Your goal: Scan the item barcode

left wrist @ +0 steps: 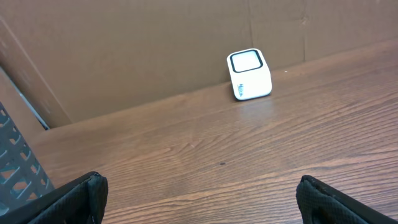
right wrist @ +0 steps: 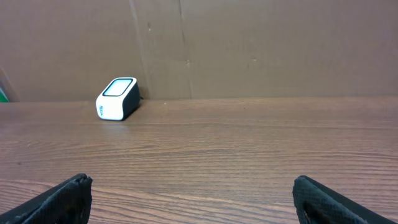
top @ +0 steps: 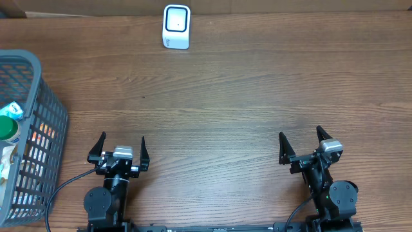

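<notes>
A small white barcode scanner with a dark-rimmed window stands at the table's far edge, left of centre; the left wrist view has the scanner far ahead to the right, the right wrist view has the scanner far ahead to the left. Items lie in a grey basket at the left edge, among them a green-capped bottle and a blue-and-white pack. My left gripper and right gripper sit near the front edge, both open and holding nothing.
A brown cardboard wall runs along the back of the wooden table. The basket's mesh corner shows at the left of the left wrist view, close to that arm.
</notes>
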You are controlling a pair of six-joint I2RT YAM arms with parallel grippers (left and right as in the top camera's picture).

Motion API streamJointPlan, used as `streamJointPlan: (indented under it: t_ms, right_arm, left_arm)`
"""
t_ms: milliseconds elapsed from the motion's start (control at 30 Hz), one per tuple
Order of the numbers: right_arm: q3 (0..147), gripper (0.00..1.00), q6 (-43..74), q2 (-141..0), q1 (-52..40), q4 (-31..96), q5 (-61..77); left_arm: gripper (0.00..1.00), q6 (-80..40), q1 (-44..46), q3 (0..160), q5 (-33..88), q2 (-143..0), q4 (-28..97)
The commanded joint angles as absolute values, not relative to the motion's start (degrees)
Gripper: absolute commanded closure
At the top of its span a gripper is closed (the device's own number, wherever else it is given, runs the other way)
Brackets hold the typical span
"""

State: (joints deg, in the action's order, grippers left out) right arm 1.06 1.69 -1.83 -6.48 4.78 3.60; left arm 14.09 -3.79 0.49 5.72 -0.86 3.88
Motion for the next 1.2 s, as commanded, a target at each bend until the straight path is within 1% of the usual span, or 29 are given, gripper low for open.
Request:
streamJointPlan:
  t_ms: [0,100,133,233,300,400,500,667,700,833,867,933,1000,1100,1167]
  right_arm:
    - [0.5,0.0,1.7,-1.5,-6.8,4.6,3.1]
    - [0.5,0.0,1.7,-1.5,-6.8,4.6,3.1]
    - [0.5,0.0,1.7,-1.5,-6.8,4.6,3.1]
    - [0.5,0.0,1.7,-1.5,-6.8,4.6,3.1]
    - [0.5,0.0,1.7,-1.5,-6.8,4.6,3.1]
    - [0.5,0.0,1.7,-1.5,-6.8,4.6,3.1]
    - [0.5,0.0,1.7,-1.5,-6.8,4.6,3.1]
    - [0.5,0.0,1.7,-1.5,-6.8,4.6,3.1]
    - [0.5,0.0,1.7,-1.5,-6.8,4.6,3.1]
    - [0.5,0.0,1.7,-1.5,-6.8,4.6,3.1]
    - [0.5,0.0,1.7,-1.5,-6.8,4.6,3.1]
    - [0.5,0.0,1.7,-1.5,-6.8,4.6,3.1]
    - [0.5,0.0,1.7,-1.5,-6.8,4.6,3.1]
    - [0.5,0.0,1.7,-1.5,-6.8,4.6,3.1]
    - [0.5,0.0,1.7,-1.5,-6.8,4.6,3.1]
  left_arm:
    - [0.0,11.4,-4.1,0.3,6.4,-0.4,4.0]
    - [0.0,3.4,-4.1,0.4,7.0,-0.4,3.1]
    - [0.0,-1.1,-4.1,0.4,6.9,-0.4,2.9]
    - [0.01,-10.7,-4.1,1.0,3.2,-0.4,2.8]
    - [0.0,-14.0,-4.1,3.2,2.5,-0.4,2.8]
    - [0.0,-14.4,-4.1,7.5,1.1,-1.0,2.9]
    - [0.0,-14.4,-4.1,14.3,-0.5,-4.6,4.9]
    - [0.0,-13.9,-4.1,32.1,0.5,-20.6,13.5]
    - [0.0,-12.5,-4.1,38.5,1.3,-26.7,17.3]
    - [0.0,-9.3,-4.1,55.0,1.2,-40.5,31.0]
    - [0.0,-7.7,-4.1,64.1,1.2,-48.0,39.7]
    - [0.0,-4.7,-4.1,73.9,1.9,-55.3,49.3]
    - [0.0,0.3,-4.1,86.4,3.2,-64.6,62.5]
    - [0.0,2.2,-4.1,97.9,5.1,-75.2,71.2]
    - [0.0,2.2,-4.1,99.5,7.8,-78.9,72.3]
